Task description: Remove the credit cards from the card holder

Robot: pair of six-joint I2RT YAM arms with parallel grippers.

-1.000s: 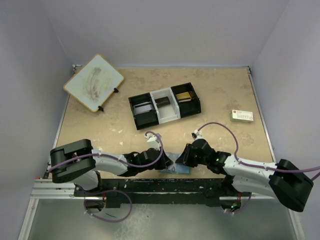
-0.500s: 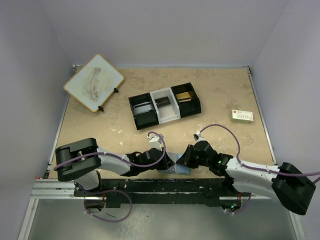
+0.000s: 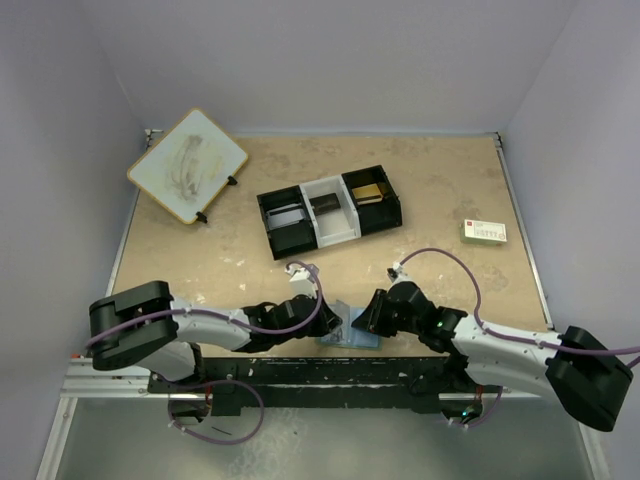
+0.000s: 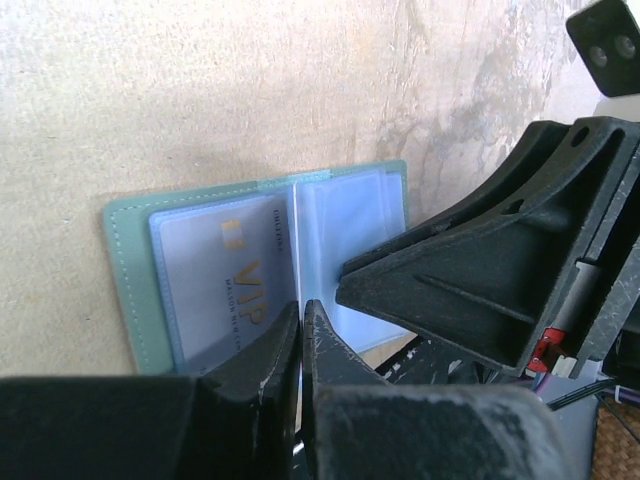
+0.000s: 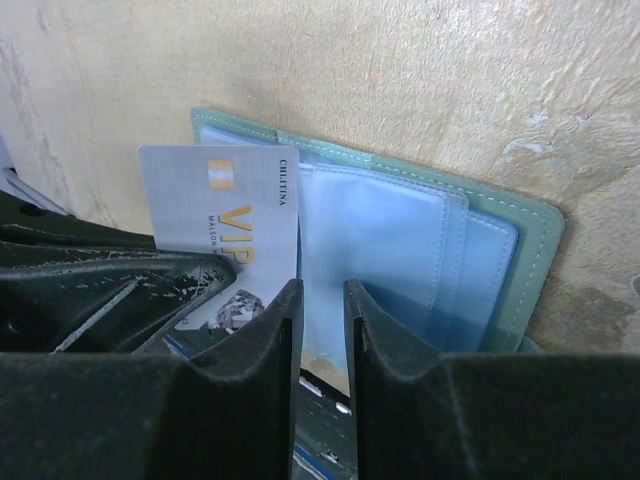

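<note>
The card holder [image 3: 350, 335] lies open at the table's near edge, its green rim [image 4: 125, 290] framing pale-blue pocket panels [image 5: 400, 250]. A bluish-grey credit card [image 4: 235, 285] printed VIP shows on its left half [image 5: 225, 205]. My left gripper [image 4: 301, 308] is shut at the fold, and a thin pale card from the holder runs edge-on into its jaws. My right gripper [image 5: 323, 290] stands over the right-hand panels with a narrow gap between its jaws, nothing pinched in it. Its finger [image 4: 450, 270] touches the right panel. In the top view both grippers, left [image 3: 333, 322] and right [image 3: 366, 318], meet over the holder.
A black-and-white three-compartment tray [image 3: 300, 243] sits mid-table with a gold-coloured thing in its right compartment. A white board [image 3: 188, 165] lies at the back left, and a white box [image 3: 484, 232] at the right. The table's front rail [image 3: 350, 365] runs just below the holder.
The left arm's elbow has swung left and lower. The right gripper has hardly moved. The card holder stays where it was.
</note>
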